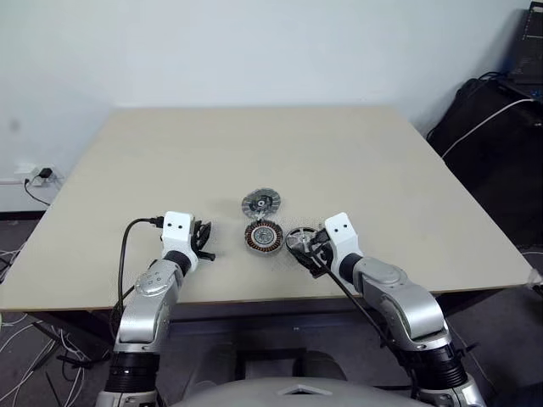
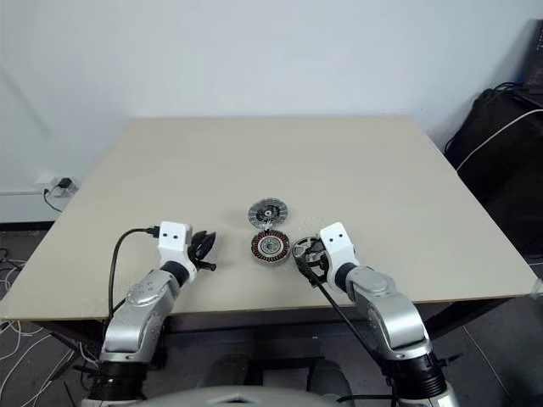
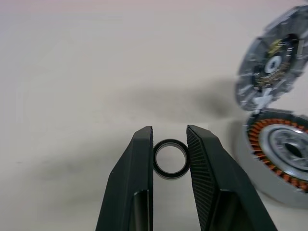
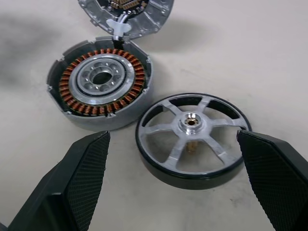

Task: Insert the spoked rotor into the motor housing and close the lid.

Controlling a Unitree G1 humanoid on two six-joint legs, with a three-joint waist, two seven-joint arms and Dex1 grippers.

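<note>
The lid [image 4: 126, 13] is cut off at the right wrist view's edge; nearest, the right gripper [image 4: 173, 168] stands wide apart, the spoked rotor [image 4: 192, 139] flat on the table [image 1: 254, 144] between its fingers (contact unclear); the left gripper [image 3: 169, 159] pinches a small black ring [image 3: 170, 159]; the motor housing [image 1: 264, 236] sits between the grippers, lid just beyond.

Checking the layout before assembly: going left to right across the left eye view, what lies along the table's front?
Left gripper, shut on a small black ring → motor housing → spoked rotor → right gripper.
</note>
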